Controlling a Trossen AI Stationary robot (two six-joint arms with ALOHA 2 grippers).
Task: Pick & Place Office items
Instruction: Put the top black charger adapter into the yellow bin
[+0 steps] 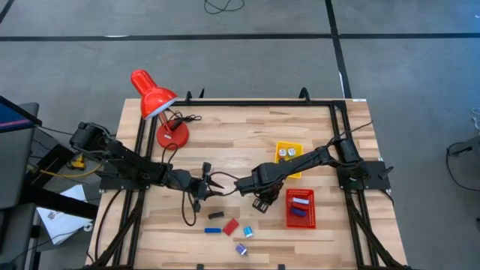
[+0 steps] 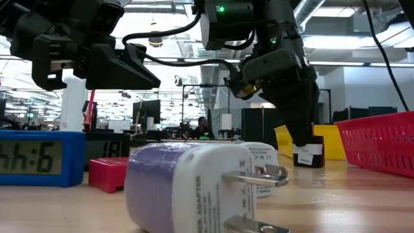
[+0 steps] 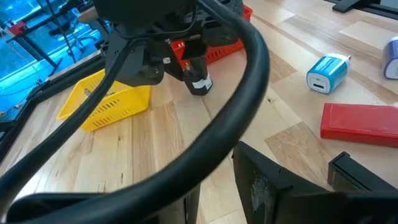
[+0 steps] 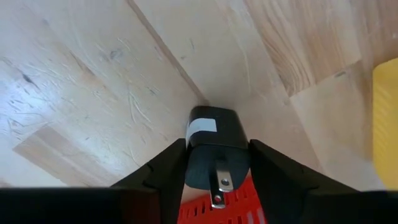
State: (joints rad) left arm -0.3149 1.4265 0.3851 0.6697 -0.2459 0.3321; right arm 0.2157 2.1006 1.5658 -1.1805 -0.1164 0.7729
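Note:
My right gripper [image 1: 262, 201] points down at the table's middle, just left of the red mesh basket [image 1: 300, 208]. It is shut on a black plug adapter [image 4: 214, 140] with a white label, also seen in the low view [image 2: 308, 154]. My left gripper [image 1: 205, 182] waits to the left of it, slightly open with nothing between its fingers [image 3: 267, 180]. Loose office items lie near the front edge: a black piece [image 1: 216, 215], a blue bar [image 1: 213, 229], a red block [image 1: 230, 226], a light-blue adapter [image 1: 247, 232] and a purple-and-white adapter [image 1: 241, 249]. My right gripper pinches the black adapter by two opposite sides [image 4: 193, 155] between its two fingers [image 4: 161, 177]. The fingers come from above, pointing down. The adapter stands upright, prongs up toward the wrist. Its lower end [image 2: 308, 164] is at the table top; whether it is lifted clear I cannot tell.
A red desk lamp [image 1: 157, 105] stands at the far left. A yellow tray [image 1: 289, 144] holding white pieces sits behind the right gripper. The red basket holds blue and red pieces. A thick black cable [image 3: 249, 93] crosses in front of the left wrist.

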